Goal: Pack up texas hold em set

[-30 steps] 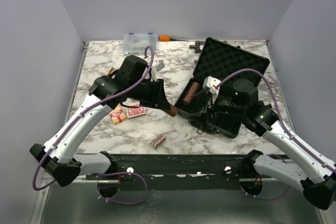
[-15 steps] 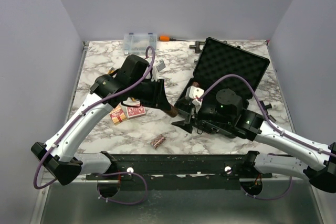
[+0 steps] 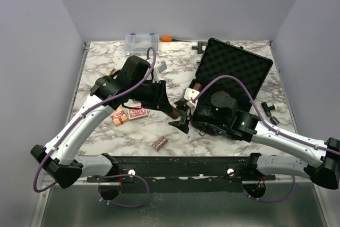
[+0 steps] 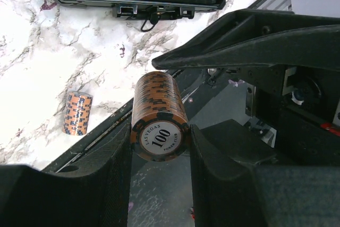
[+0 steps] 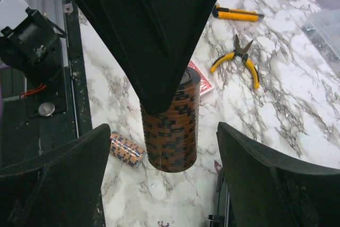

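My left gripper (image 4: 159,137) is shut on a brown-red chip roll (image 4: 158,112), held above the table left of the black case (image 3: 234,70). In the top view that roll (image 3: 172,112) sticks out toward my right gripper (image 3: 181,116). My right gripper (image 5: 163,147) is open, its fingers standing either side of the roll's free end (image 5: 172,131) with gaps on both sides. The case lies open with a chip roll (image 3: 195,86) in its foam. A loose roll (image 3: 160,142) and red-backed card decks (image 3: 130,114) lie on the marble.
A clear organizer box (image 3: 141,42) and an orange-handled tool (image 3: 167,39) sit at the back edge. Yellow-handled pliers (image 5: 239,57) and a yellow knife (image 5: 236,13) lie beyond the decks. The black base rail (image 3: 175,164) runs along the near edge.
My right arm has swung left from over the case to the free end of the held roll, its jaws narrowing slightly. The left arm and its roll have stayed put.
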You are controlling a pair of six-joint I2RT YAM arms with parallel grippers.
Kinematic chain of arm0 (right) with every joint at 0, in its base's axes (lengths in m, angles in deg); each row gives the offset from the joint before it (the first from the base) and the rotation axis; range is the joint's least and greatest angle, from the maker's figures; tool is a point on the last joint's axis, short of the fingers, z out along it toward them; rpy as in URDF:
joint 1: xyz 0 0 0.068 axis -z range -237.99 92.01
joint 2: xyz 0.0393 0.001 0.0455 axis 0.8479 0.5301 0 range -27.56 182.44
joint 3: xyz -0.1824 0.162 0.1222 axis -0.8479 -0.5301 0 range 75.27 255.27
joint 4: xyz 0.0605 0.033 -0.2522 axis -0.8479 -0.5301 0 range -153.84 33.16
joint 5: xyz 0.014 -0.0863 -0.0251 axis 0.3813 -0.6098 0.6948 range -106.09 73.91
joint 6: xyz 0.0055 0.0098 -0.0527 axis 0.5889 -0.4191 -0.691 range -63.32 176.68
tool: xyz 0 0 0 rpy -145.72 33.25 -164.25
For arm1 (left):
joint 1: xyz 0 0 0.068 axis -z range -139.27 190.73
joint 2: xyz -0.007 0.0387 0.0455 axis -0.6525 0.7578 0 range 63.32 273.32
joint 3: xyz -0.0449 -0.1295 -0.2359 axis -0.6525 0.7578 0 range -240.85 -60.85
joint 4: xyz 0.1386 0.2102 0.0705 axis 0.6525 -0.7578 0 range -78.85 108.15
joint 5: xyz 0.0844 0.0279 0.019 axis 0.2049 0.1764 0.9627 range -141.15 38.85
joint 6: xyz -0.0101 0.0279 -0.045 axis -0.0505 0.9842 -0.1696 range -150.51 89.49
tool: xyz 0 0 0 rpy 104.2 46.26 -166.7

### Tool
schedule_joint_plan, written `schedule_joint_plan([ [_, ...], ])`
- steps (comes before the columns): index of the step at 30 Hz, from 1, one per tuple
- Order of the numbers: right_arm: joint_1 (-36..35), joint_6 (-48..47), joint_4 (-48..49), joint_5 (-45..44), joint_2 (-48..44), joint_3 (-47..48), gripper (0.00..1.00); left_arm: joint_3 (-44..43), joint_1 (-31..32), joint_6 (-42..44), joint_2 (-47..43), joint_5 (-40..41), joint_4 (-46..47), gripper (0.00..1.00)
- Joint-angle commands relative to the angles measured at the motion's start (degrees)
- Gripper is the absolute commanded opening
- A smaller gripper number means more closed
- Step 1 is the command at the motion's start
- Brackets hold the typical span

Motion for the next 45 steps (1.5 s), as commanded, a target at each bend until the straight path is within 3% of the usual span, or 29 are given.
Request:
schedule_joint_plan([
  [1, -0.74, 0.42, 2.82, -0.82, 1.01, 1.86, 0.82, -3.59, 0.24, -0.69, -1.98, -2.50, 1.05, 0.00],
  [14, -1.98, 0.95, 3.96, -2.86, 1.80, 1.94, 0.62, -4.32, 0.31, -0.82, -1.98, -2.77, 0.94, 0.00],
  [21, -2.09, 0.90, 3.70, -3.16, 1.69, 1.65, 0.26, -4.33, 0.28, -1.01, -2.28, -2.51, 0.91, 0.00],
  [27, -2.23, 1.51, 3.19, -3.46, 1.60, 2.02, 0.14, -3.96, 0.25, -1.26, -2.62, -2.05, 0.84, 0.00],
  [29, -2.33, 1.96, 3.09, -3.66, 1.45, 2.13, 0.13, -3.77, 0.31, -1.33, -2.89, -1.90, 0.90, 0.11],
  [33, -2.52, 3.44, 3.00, -4.29, 1.05, 2.12, 0.10, -3.33, 0.26, -1.09, -4.04, -0.92, 0.90, 0.63],
  [37, -2.72, 5.25, 2.64, -5.23, 0.99, 1.93, 0.09, -2.33, 0.22, -1.00, -6.36, 2.00, 0.80, 0.88],
  [45, -2.97, 14.73, 2.57, -12.03, 1.58, 1.85, 0.08, 3.68, -0.47, -0.90, -14.08, 11.15, -0.35, 0.94],
])
